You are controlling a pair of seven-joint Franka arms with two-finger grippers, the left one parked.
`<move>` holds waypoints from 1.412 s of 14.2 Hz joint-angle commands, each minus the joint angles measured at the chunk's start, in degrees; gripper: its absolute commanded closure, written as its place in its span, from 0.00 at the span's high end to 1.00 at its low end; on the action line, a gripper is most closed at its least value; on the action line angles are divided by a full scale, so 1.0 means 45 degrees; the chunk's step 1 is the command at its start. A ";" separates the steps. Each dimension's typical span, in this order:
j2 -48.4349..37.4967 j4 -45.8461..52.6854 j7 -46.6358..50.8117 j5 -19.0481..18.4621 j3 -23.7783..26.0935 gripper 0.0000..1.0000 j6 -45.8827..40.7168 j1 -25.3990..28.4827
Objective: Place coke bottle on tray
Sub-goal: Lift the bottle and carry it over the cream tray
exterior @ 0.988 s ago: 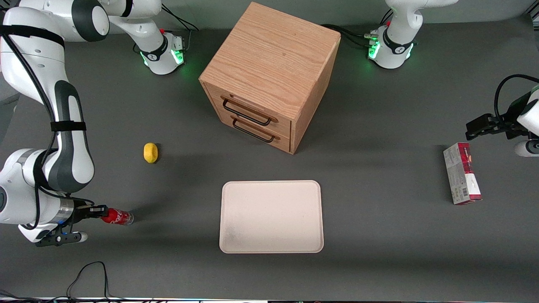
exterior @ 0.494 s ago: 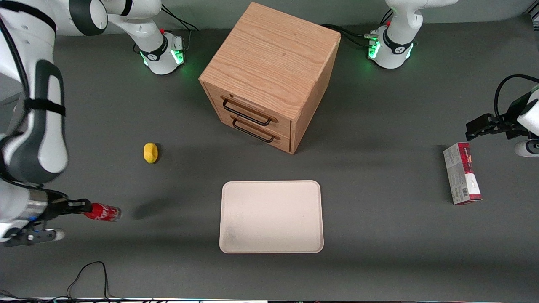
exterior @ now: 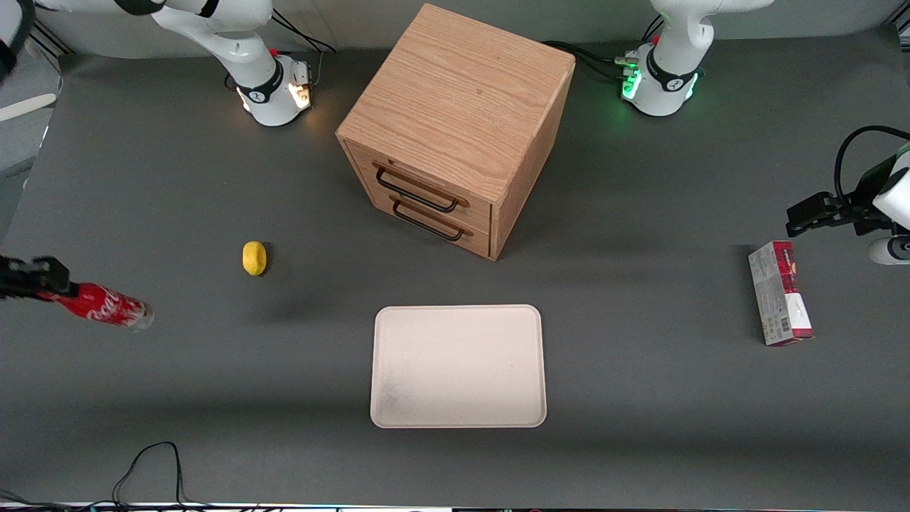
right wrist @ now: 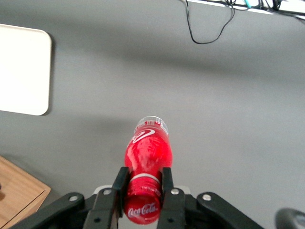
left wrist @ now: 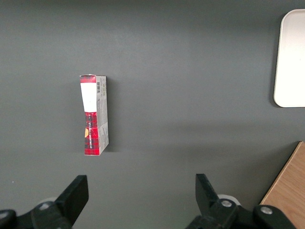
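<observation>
A wooden drawer cabinet (exterior: pixel 458 128) stands in the upper middle of the front view on the grey surface (exterior: pixel 640 398), and the cream tray (exterior: pixel 458 366) lies below it, nearer the camera. A carton box (exterior: pixel 780 302) lies toward the parked arm's end. At the far left edge of the front view the gripper (exterior: pixel 46 281) clamps the coke bottle (exterior: pixel 103 306) by its neck; the bottle hangs lifted off the surface, base pointing away from the gripper, well apart from the tray. A lemon (exterior: pixel 254 257) sits between bottle and cabinet.

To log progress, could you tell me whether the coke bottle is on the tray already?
No, the coke bottle hangs in the gripper, far from the tray.
</observation>
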 commanded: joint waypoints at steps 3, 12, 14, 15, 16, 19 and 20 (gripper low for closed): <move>0.0995 0.0861 0.0106 -0.0160 0.0121 0.00 0.0988 0.2105; 0.2776 0.1332 0.2099 -0.1137 0.0180 0.00 0.3198 0.6560; 0.2796 0.1332 0.2100 -0.1137 0.0218 0.00 0.3276 0.7051; 0.2796 0.1332 0.2080 -0.1118 0.0238 0.00 0.3276 0.7169; 0.2776 0.1312 0.2041 -0.1098 0.0335 0.00 0.3276 0.7189; 0.3397 0.1292 0.1924 -0.1117 0.0472 0.00 0.3879 0.7092; 0.3865 0.1293 0.1866 -0.1117 0.0453 0.00 0.4385 0.7014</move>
